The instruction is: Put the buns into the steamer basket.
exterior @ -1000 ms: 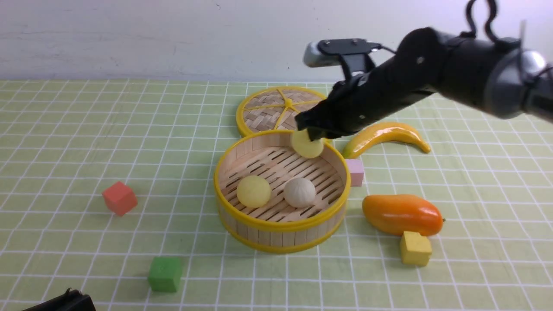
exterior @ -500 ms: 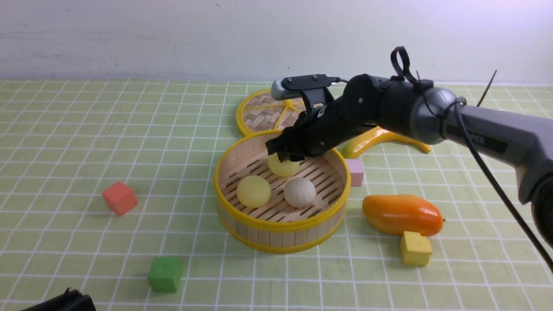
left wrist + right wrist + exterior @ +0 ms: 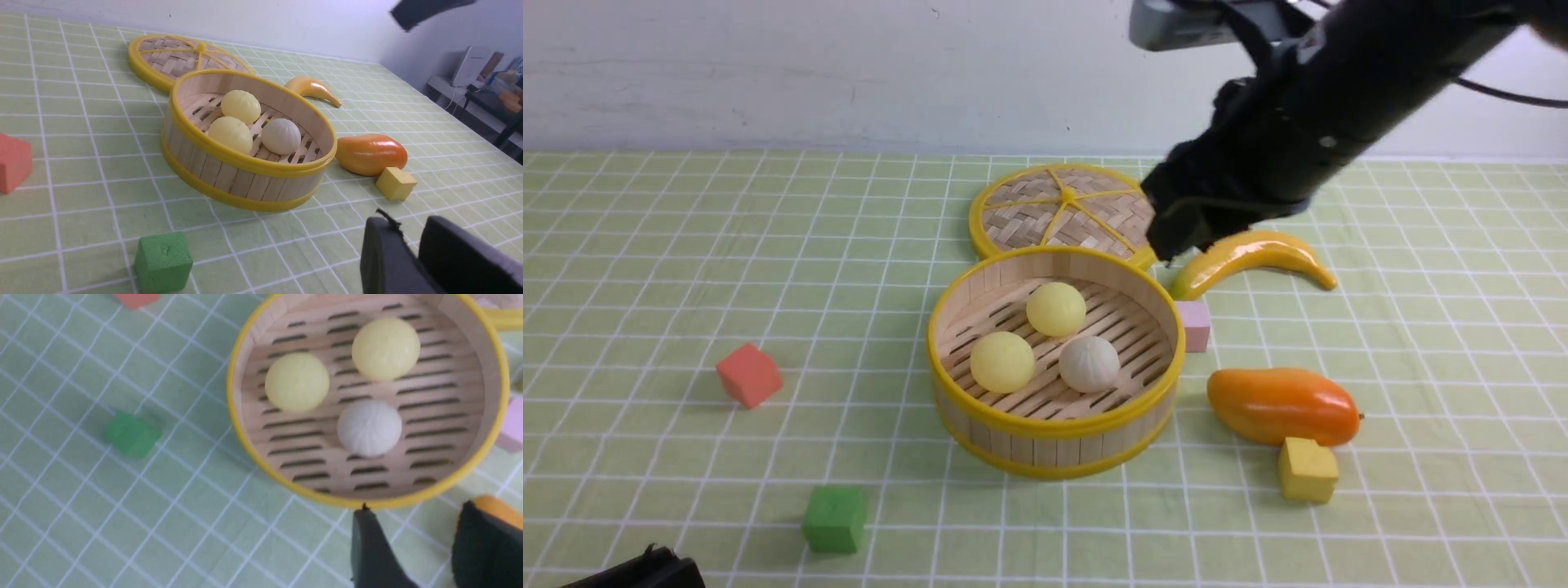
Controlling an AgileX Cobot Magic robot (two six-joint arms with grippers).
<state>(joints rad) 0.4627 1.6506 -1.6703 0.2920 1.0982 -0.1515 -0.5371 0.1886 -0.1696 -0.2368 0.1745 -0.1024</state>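
Finds all three buns (image 3: 1056, 309) on the slatted floor of the steamer basket (image 3: 1054, 425), centre of the front view, bunched near the middle and off the wall. Places the right gripper (image 3: 1172, 233) high in the upper right, beyond the rim, fingers (image 3: 372, 547) half open and closing on nothing, probably to avoid knocking the load. Leaves the left gripper (image 3: 419, 232) low at the lower right of its wrist view, narrowly parted, empty, seemingly with no bun left to fetch.
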